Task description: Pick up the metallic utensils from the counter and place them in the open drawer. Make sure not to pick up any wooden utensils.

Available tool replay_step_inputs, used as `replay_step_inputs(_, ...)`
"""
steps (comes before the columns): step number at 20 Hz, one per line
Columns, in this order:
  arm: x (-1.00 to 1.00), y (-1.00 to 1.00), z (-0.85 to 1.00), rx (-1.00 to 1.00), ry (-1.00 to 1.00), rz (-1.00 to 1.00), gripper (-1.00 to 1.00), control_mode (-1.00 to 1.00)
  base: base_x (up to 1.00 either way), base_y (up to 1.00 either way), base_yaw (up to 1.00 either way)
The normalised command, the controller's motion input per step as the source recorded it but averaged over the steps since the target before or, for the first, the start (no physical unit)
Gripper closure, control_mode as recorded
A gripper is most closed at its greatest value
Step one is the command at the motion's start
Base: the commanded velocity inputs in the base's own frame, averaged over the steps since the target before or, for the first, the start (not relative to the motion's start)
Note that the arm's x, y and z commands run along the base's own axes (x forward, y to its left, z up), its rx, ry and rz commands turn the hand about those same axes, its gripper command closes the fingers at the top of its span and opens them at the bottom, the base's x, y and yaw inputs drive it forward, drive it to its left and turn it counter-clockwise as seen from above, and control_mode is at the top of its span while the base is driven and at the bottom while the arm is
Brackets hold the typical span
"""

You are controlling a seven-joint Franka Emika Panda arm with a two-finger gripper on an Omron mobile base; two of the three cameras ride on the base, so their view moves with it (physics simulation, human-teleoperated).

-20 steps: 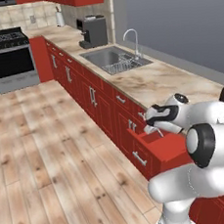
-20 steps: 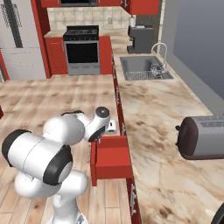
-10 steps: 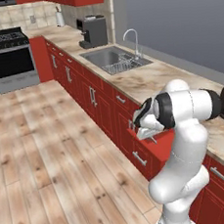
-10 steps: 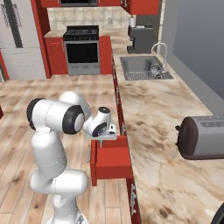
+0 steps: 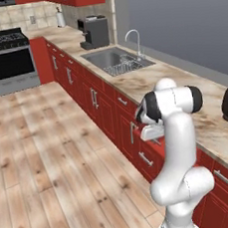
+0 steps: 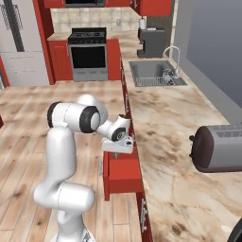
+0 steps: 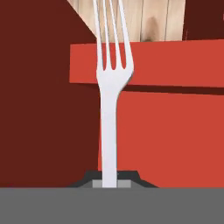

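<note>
The claw is shut tight on the handle of a pale metal fork, which rises from the bottom centre of the hand view with its tines toward the top; behind the fork lies the red drawer, its front a bright band across the middle of the frame and a strip of wooden floor past it at the top. Over the last second the arm has risen from a low crouch beside the cabinets to a tall upright stance; the claw, at centre of the right base view, has stayed just above the inner end of the open drawer all the while. I judge that the fork is poised for release into the drawer, with the drop not yet made.

In the left base view the claw sits right of centre, plainly visible just left of the arm's upright link, and the drawer under it is mostly hidden; the fork is too small to make out in either base view. The drawer's inside is largely in view in the right base view, and no utensils show in it. The bench carries a sink at upper right and a toaster at the right edge, cut off by the frame; whether any utensil is left to fetch cannot be told.
</note>
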Motion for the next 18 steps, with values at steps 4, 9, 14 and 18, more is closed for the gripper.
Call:
replay_step_inputs(4, 0.26, -0.01, -0.41, 0.00, 0.03, 0.00, 1.00, -1.00, 0.00, 0.00, 0.00)
replay_step_inputs(9, 0.00, 0.00, -0.50, 0.00, 0.11, 0.00, 1.00, -1.00, 0.00, 0.00, 0.00)
replay_step_inputs(14, -0.13, 0.05, -0.62, 0.00, 0.19, 0.00, 1.00, -1.00, 0.00, 0.00, 0.00)
replay_step_inputs(18, -0.25, 0.39, -0.49, 0.00, 0.09, 0.00, 1.00, -1.00, 0.00, 0.00, 0.00)
